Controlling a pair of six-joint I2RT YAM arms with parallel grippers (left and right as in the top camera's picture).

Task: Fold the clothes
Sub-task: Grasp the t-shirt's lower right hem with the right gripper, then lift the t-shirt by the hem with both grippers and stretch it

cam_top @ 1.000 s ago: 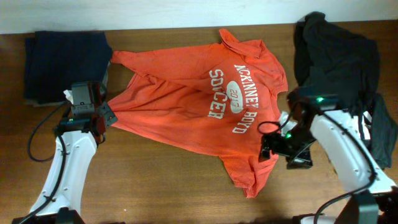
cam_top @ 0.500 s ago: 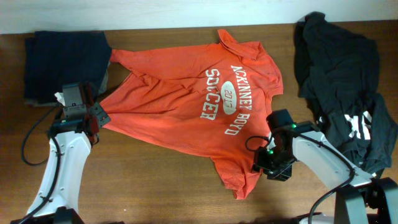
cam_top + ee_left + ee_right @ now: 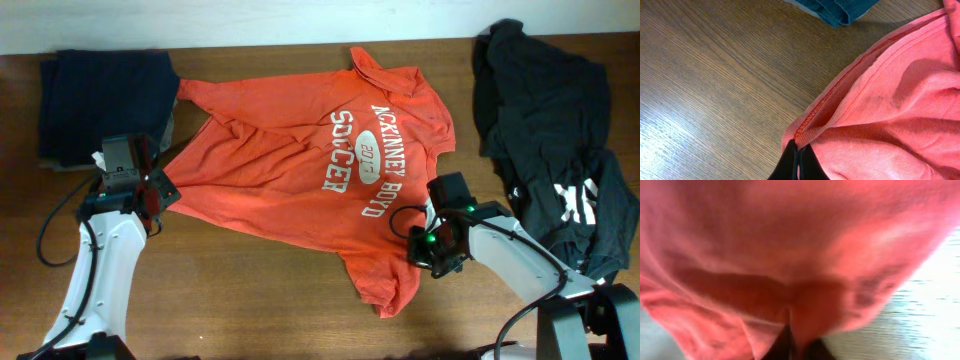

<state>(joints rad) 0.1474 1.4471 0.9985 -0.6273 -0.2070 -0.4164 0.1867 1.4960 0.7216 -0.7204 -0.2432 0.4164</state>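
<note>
An orange polo shirt [image 3: 300, 160] with white lettering lies spread across the table, its lower sleeve trailing toward the front. At the shirt's left edge my left gripper [image 3: 166, 194] is shut on the fabric. In the left wrist view the black fingertips [image 3: 799, 161] pinch the stitched hem of the shirt [image 3: 890, 100]. My right gripper [image 3: 415, 243] is at the shirt's right edge, below the lettering. In the right wrist view, orange cloth [image 3: 790, 245] fills the frame and the right gripper [image 3: 795, 347] is shut on a fold of it.
A folded stack of dark navy clothes [image 3: 100, 95] sits at the back left, its blue denim edge [image 3: 840, 10] near my left gripper. A black heap of clothes [image 3: 545, 110] lies at the right. Bare wooden table [image 3: 250, 290] runs along the front.
My right gripper has moved left onto the shirt's edge and shut on it. The shirt shifted slightly left. My left gripper drew a little left, still shut on the hem.
</note>
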